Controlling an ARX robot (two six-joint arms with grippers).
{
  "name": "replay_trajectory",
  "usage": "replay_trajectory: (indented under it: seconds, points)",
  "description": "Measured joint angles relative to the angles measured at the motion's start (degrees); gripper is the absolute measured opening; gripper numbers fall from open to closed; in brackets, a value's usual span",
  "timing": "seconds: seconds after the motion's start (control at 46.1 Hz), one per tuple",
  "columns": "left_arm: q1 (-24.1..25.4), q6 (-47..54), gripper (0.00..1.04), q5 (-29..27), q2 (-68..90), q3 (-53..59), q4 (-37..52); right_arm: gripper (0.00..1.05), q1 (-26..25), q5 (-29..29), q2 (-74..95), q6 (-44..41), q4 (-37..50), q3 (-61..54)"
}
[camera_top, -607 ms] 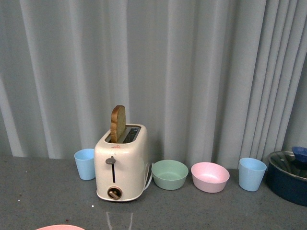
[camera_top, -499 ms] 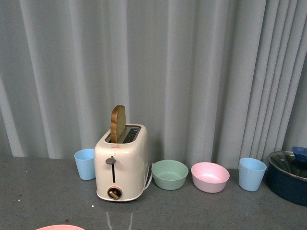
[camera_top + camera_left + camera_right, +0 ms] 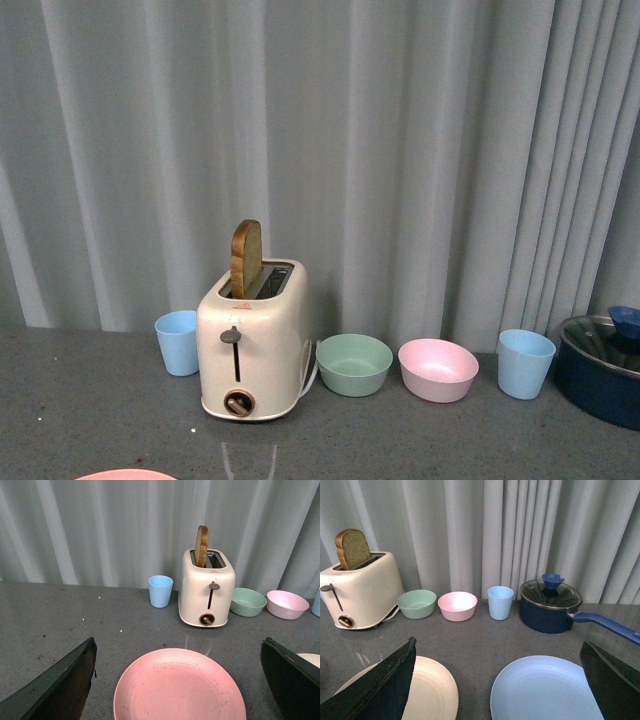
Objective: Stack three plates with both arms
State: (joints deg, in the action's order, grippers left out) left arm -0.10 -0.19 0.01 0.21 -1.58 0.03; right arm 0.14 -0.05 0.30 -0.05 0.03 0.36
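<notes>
The pink plate (image 3: 180, 687) lies flat on the grey table, directly below my left gripper (image 3: 178, 641), which hangs open above it with its dark fingers (image 3: 60, 685) spread wider than the plate. Only a sliver of this plate (image 3: 125, 474) shows at the lower edge of the front view. The cream-beige plate (image 3: 432, 692) and the light blue plate (image 3: 545, 692) lie side by side, apart, under my right gripper (image 3: 498, 642). That gripper is open too, with nothing between its fingers. One finger hides part of the cream plate. Neither arm shows in the front view.
A cream toaster (image 3: 252, 345) with a bread slice (image 3: 246, 256) stands at the back by the curtain. Beside it are two blue cups (image 3: 178, 341) (image 3: 525, 362), a green bowl (image 3: 354, 363), a pink bowl (image 3: 438, 369) and a dark blue lidded pot (image 3: 550, 605) with a long handle.
</notes>
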Motion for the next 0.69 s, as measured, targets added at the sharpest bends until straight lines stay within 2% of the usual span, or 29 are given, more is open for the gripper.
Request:
replay_trajectory:
  seconds: [0.607, 0.629, 0.694]
  points:
    - [0.0, 0.0, 0.98, 0.0, 0.0, 0.0, 0.0, 0.97, 0.0, 0.0, 0.0, 0.0, 0.0, 0.0]
    - [0.2, -0.2, 0.98, 0.8, 0.5, -0.2, -0.7, 0.97, 0.0, 0.0, 0.0, 0.0, 0.0, 0.0]
    - [0.4, -1.7, 0.98, 5.9, 7.2, -5.0, -12.9, 0.97, 0.0, 0.0, 0.0, 0.0, 0.0, 0.0]
